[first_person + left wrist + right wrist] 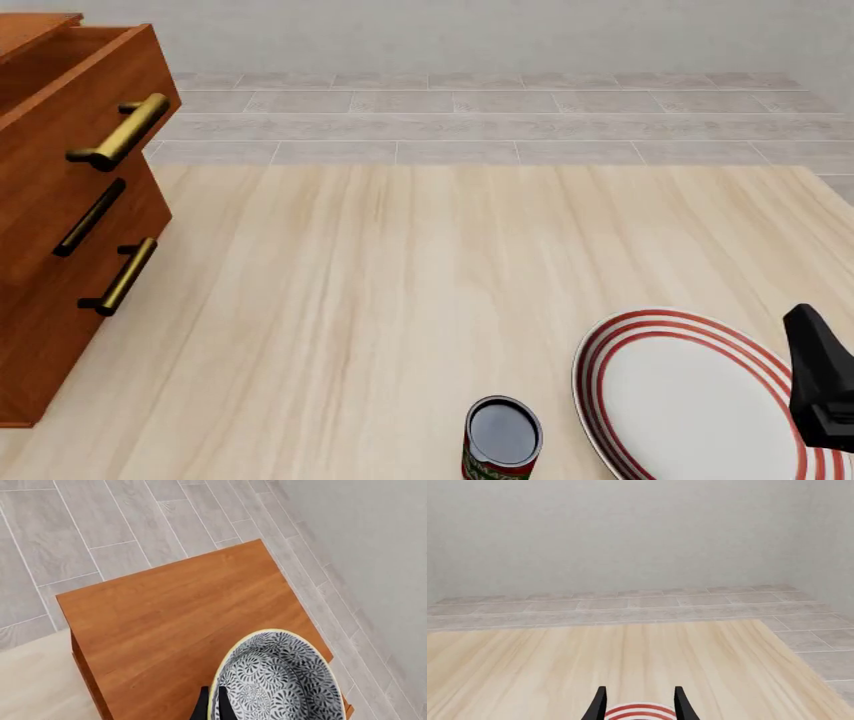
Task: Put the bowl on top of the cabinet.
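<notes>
The left tool (212, 705) pinches the near rim of the bowl (277, 677), one dark finger inside the yellow-green edge and one outside, closed on the wall between them. In the left wrist view the bowl hangs over the reddish top of the cabinet (180, 610), toward one edge of it, with part of the rim reaching past that edge above the tiled floor. Whether the bowl's foot already touches the wood cannot be told from this view.

The step in hand looks like the set-down. To do it well, the left arm should carry the bowl further onto the middle of the cabinet top, keep it level, and lower until the base sits flat before the fingers part. A release this close to the edge risks the bowl tipping off.

The right tool (639, 705) stands with its fingers apart and nothing between them, above the red-ringed plate (687, 395) on the bench (427, 270), beside a can (503, 440); it need not move.
</notes>
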`<state>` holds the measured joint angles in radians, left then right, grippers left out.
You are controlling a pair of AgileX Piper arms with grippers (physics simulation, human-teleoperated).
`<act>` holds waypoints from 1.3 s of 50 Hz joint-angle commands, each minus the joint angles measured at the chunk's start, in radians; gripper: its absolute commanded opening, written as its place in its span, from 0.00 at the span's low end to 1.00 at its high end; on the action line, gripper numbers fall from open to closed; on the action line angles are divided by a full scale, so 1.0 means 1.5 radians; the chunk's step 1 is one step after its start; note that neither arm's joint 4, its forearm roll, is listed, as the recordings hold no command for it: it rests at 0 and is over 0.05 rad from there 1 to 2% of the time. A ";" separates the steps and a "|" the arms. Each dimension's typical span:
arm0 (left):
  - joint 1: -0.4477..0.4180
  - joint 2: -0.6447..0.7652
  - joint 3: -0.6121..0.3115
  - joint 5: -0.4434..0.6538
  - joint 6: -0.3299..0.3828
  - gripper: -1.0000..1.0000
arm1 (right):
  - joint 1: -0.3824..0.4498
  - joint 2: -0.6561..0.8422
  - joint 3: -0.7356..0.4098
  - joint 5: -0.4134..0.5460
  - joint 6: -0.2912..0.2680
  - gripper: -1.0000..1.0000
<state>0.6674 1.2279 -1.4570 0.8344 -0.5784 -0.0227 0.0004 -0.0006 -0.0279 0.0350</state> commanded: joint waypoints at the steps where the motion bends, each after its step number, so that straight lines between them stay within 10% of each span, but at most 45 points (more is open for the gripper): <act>1: 0.002 0.010 0.003 -0.002 0.008 0.00 | 0.001 0.000 0.000 0.001 0.001 1.00; 14: -0.003 0.003 -0.008 0.002 0.017 0.00 | 0.001 0.000 0.000 0.000 0.003 1.00; 15: -0.004 0.002 -0.010 0.003 0.017 1.00 | 0.001 0.000 0.000 0.000 0.004 1.00; 65: -0.036 -0.084 -0.019 0.032 0.016 1.00 | 0.003 0.000 0.000 -0.001 0.002 1.00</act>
<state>0.6387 1.1512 -1.4803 0.8623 -0.5494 -0.0205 0.0003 -0.0008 -0.0300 0.0394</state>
